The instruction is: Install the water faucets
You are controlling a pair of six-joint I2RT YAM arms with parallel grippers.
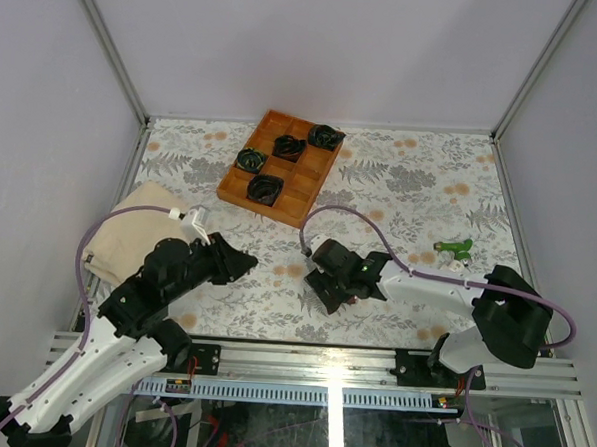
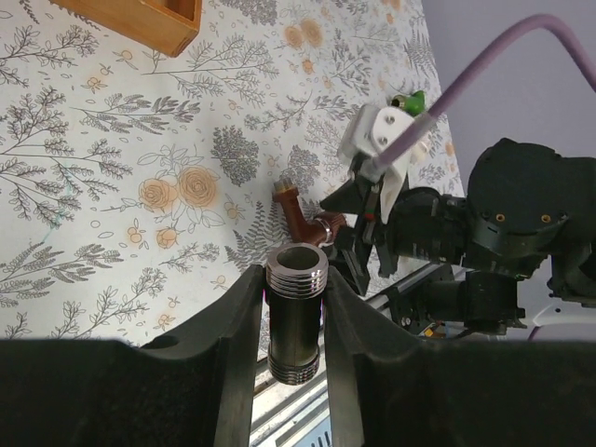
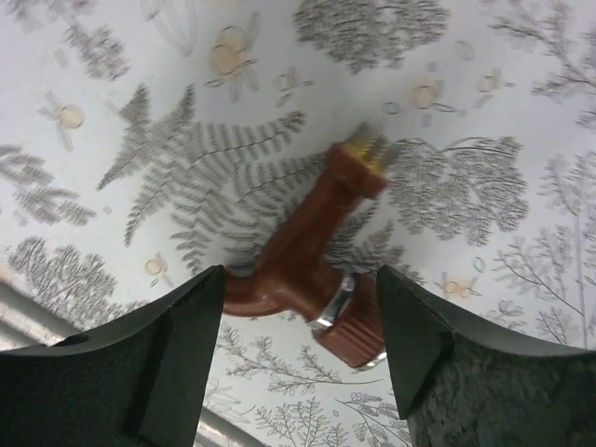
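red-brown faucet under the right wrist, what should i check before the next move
1. Red-brown faucet sits between the right jaws: ok.
2. Right jaws closed on it: not ok, they stand open on either side.
3. Left jaws grip the threaded fitting: ok.
4. Faucet's threaded end lined up with the fitting's mouth: not ok, the fitting is held well above it.
5. Green faucet lies apart from both arms: ok.

Tray (image 1: 256,208) rear; cloth (image 1: 128,225) left; faucet (image 1: 454,249) far right; second faucet (image 3: 298,265) between right jaws.
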